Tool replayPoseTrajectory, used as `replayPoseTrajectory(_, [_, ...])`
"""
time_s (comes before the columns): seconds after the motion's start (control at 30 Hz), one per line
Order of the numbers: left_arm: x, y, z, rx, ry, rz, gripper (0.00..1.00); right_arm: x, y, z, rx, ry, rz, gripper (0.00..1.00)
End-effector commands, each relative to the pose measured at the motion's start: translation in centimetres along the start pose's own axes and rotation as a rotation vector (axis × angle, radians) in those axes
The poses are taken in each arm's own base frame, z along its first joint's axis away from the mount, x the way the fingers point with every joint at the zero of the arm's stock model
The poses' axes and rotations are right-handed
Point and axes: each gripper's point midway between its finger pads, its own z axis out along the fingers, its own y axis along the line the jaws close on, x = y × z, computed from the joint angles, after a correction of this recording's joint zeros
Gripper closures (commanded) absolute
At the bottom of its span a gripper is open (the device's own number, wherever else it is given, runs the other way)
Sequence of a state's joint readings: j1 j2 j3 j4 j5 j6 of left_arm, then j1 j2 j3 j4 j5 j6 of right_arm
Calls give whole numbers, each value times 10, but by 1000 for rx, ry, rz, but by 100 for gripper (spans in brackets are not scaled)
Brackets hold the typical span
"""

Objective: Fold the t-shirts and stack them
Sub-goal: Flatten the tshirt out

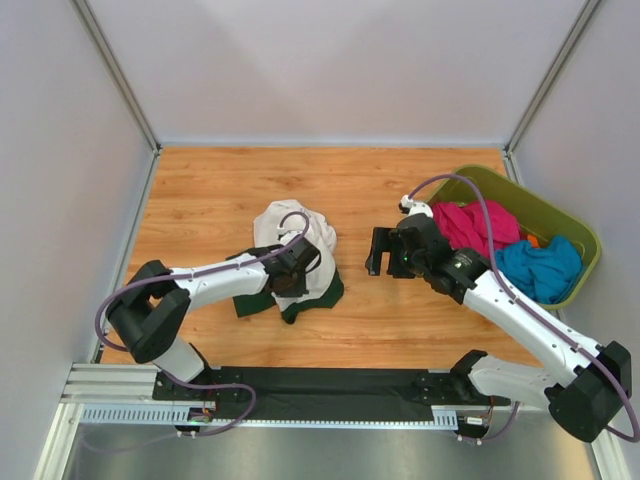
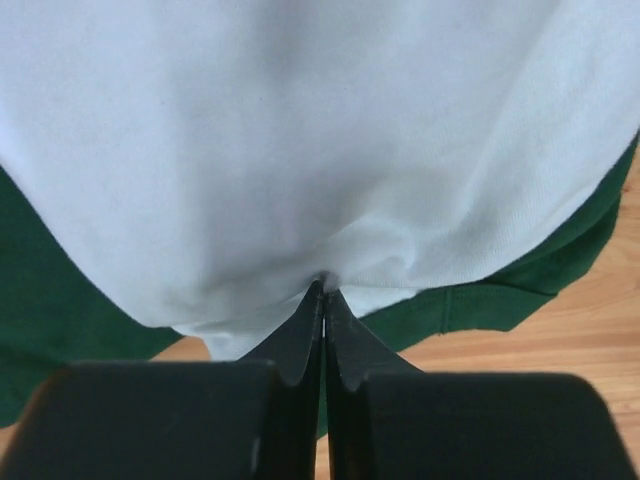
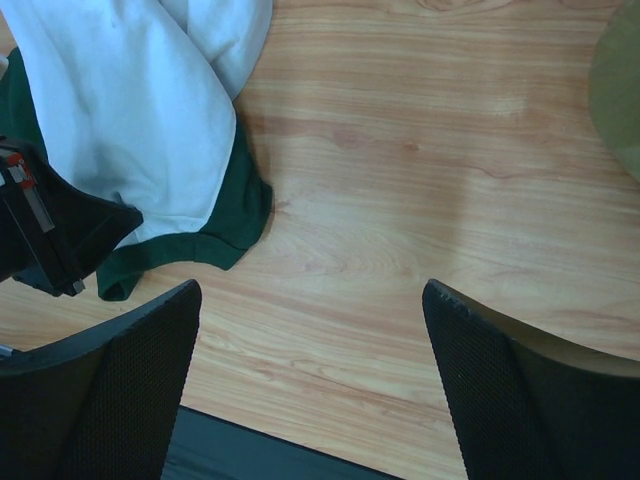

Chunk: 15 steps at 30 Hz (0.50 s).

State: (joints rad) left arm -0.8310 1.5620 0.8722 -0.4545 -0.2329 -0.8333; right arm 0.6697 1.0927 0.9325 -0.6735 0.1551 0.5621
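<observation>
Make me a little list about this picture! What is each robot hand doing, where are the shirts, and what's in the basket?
left hand: shut, pinching the white shirt
right hand: open, holding nothing, over bare table
white shirt: crumpled, lying on top of the green shirt
green shirt: on the table, its edges sticking out from under the white one
basket: green, at the right side of the table
in the basket: a pink shirt and a blue shirt
</observation>
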Motion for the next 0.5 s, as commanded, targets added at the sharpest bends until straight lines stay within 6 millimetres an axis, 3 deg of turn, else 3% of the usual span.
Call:
replayPoseTrajectory(0.0, [-27,-11,-23,22,-64,38,100,-21,17,-5,-54,-64,29,7])
replayPoseTrajectory(0.17, [-78,-34,-91,147,-221,39,100,-19,22,1,-82,-55,38,10])
replayPoseTrajectory(0.2, [-84,-31,-101,138,-243,43,100,-18,25,2,-100,-54,42,10])
replayPoseTrajectory(0.23, [-98,-35,-123,168,-296,38,100,-17,27,2,-110,-50,43,11])
replayPoseTrajectory(0.47, [-147,-15,-209,190,-471,13,100,-24,45,6,-185,-64,35,10])
